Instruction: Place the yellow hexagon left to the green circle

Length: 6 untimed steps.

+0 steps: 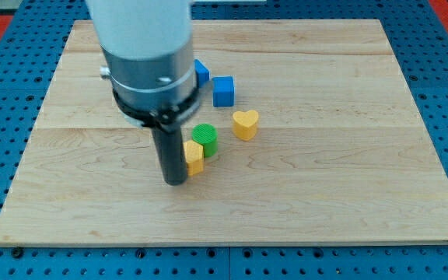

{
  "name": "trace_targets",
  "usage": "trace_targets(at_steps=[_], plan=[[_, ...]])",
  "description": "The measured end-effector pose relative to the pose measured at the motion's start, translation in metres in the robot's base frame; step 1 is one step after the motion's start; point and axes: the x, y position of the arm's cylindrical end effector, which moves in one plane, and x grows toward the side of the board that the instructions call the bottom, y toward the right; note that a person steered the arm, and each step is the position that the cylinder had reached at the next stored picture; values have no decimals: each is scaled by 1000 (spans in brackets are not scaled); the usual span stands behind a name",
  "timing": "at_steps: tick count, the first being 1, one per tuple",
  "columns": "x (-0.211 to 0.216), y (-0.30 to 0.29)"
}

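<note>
Wooden tabletop (pixel 325 202), mid-area: my tip (pixel 176 181) touching yellow hexagon (pixel 194 157), which abuts green circle (pixel 205 138); yellow heart (pixel 245 124), blue cube (pixel 223 91) toward top edge. No fingers fitted.

You're looking at a worktop (pixel 325 194) of pale wood, smooth and matt, its grain running in long boards. Around it lies a blue perforated base (pixel 6 264) with a dull sheen. The blocks look like matt plastic: the green circle (pixel 205 138) has a finely ribbed top, the yellow hexagon (pixel 194 156), yellow heart (pixel 245 123) and blue cube (pixel 223 91) look smooth. The rod (pixel 171 152) is dark and slightly glossy under a pale, smooth arm housing (pixel 138 31).
</note>
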Motion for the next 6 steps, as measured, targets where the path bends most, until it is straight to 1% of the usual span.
trace_targets(at_steps=[1,2,3,4,5,6], plan=[[39,4],[26,60],[-8,5],[-35,-88],[-4,-109],[10,34]])
